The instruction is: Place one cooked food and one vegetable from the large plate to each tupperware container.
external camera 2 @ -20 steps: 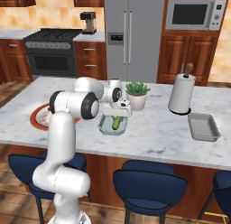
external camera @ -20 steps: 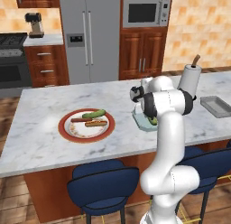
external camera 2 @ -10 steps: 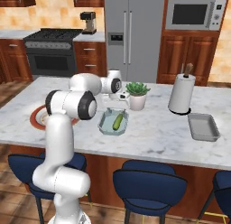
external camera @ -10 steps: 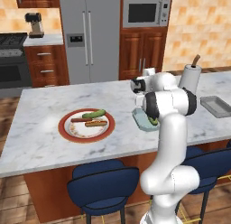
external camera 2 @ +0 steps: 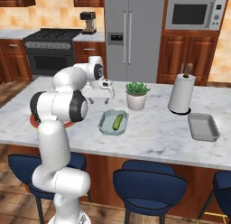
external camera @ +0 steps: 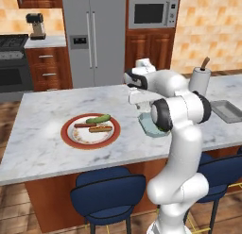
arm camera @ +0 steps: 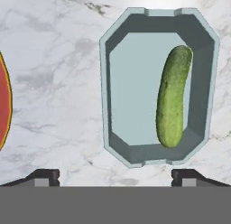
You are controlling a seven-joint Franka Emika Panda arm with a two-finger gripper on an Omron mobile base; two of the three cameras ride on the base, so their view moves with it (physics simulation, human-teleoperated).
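Note:
The pale teal tupperware container (arm camera: 104, 96) holds one green cucumber (arm camera: 173, 96) along its side; the tub (external camera 2: 106, 123) and cucumber (external camera 2: 117, 121) lie in front of the plant. My gripper (arm camera: 115, 178) hangs open and empty above the counter beside the tub, on the plate's side (external camera 2: 100, 98) (external camera: 140, 99). On the large red-rimmed plate (external camera: 68, 138) lie the other cucumber (external camera: 98, 119), the plain sausage (external camera: 82, 125) and the sausage in a bun (external camera: 100, 129). The grey container (external camera 2: 203, 127) sits at the far right with nothing in it.
A potted plant (external camera 2: 136, 94) stands just behind the teal tub. A paper towel roll (external camera 2: 182, 93) rises behind the grey tub. My own arm covers most of the plate in the right base view and part of the teal tub (external camera: 147, 128) in the left base view.
My gripper has lifted off the teal tub and shifted toward the plate. The cucumber stays behind in the tub.

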